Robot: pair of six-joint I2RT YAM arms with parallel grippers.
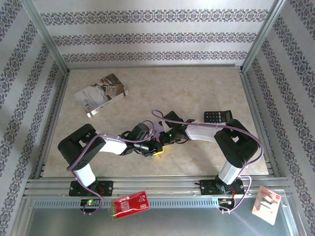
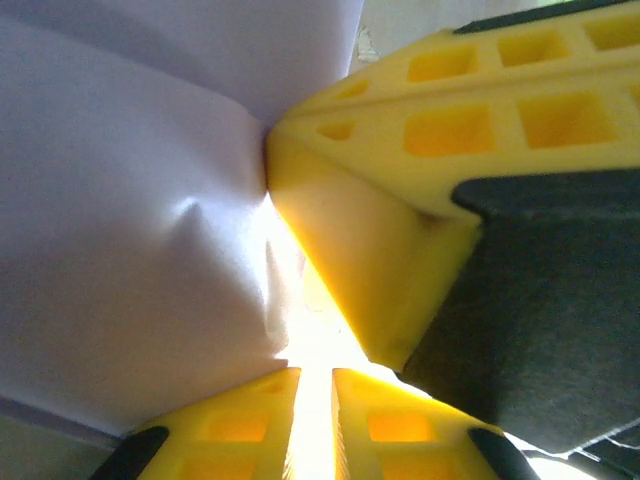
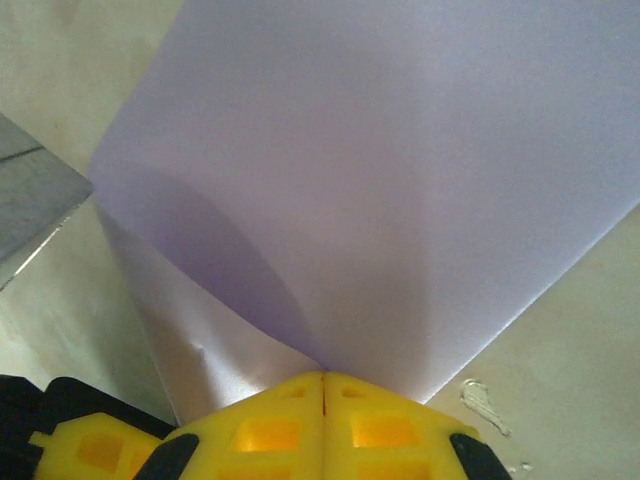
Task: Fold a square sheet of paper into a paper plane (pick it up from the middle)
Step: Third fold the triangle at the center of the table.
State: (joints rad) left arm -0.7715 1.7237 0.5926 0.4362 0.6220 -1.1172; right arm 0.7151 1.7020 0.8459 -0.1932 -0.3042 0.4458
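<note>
The worktop [image 1: 197, 88] is the widest thing. The square sheet of paper [image 3: 400, 180], pale lilac, bows up off it near 6 o'clock, where the two arms meet. A printed booklet [image 1: 102, 94] lies at 10 o'clock and a black calculator [image 1: 217, 116] at 3 o'clock. The right gripper [image 3: 323, 378] is clenched on the paper. The left gripper [image 2: 315, 375], close against the paper, shows a thin slit between its fingers; it is not pinching the paper.

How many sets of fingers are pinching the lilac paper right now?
1. The right fingers are shut on the square sheet of paper near mid-table; the left fingers are part open beside it.
</note>
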